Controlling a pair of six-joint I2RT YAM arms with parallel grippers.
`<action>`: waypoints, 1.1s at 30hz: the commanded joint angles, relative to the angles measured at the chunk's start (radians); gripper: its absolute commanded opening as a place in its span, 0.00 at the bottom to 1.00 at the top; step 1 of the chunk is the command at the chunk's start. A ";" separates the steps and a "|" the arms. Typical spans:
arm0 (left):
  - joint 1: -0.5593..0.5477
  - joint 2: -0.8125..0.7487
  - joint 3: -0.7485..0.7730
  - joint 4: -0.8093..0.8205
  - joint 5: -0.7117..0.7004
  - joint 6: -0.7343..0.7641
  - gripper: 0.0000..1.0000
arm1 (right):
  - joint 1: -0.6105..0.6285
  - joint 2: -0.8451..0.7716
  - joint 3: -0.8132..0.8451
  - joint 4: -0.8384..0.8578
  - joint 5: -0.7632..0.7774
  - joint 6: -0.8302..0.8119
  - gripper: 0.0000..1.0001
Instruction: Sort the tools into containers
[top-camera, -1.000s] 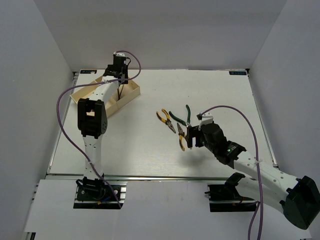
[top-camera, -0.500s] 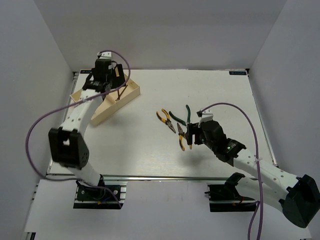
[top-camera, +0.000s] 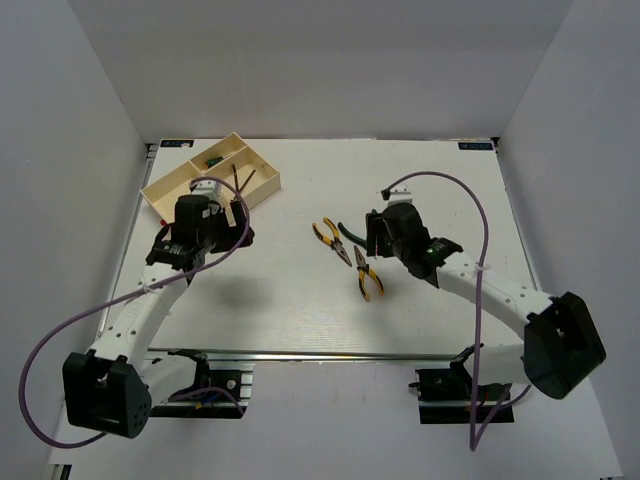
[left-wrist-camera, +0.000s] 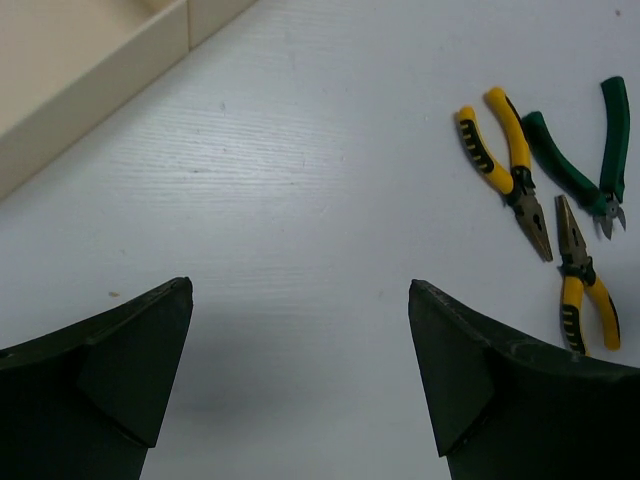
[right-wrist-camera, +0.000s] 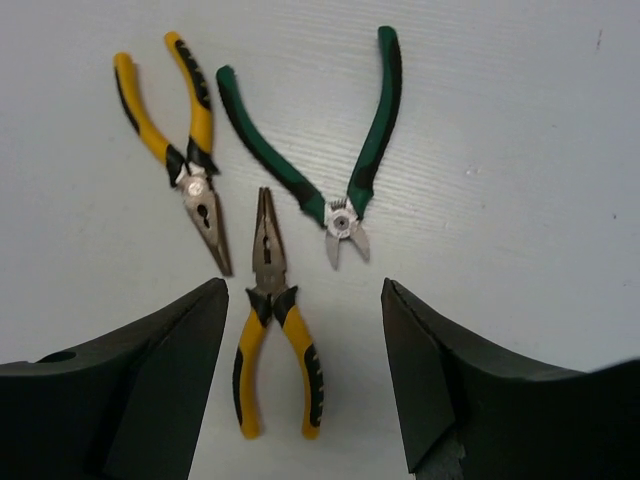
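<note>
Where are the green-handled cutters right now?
On the table, right of centre in the top view, the green-handled cutters lie just right of two yellow-handled pliers, under the right gripper.

Robotics lab test cell: a left arm and right arm, white-and-black, bolted to an aluminium rail along the lower edge of the frame, purple cables looping off them. Plain white panels box in the white tabletop; a cream tray and pliers are its props.
</note>
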 joint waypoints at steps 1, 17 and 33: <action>-0.005 -0.104 -0.063 0.037 0.066 -0.015 0.98 | -0.044 0.076 0.095 0.006 0.038 -0.004 0.68; 0.007 -0.092 -0.093 0.042 0.113 -0.007 0.98 | -0.156 0.451 0.290 -0.030 -0.054 0.013 0.56; 0.007 -0.052 -0.089 0.045 0.156 -0.007 0.98 | -0.204 0.610 0.333 -0.016 -0.131 0.001 0.45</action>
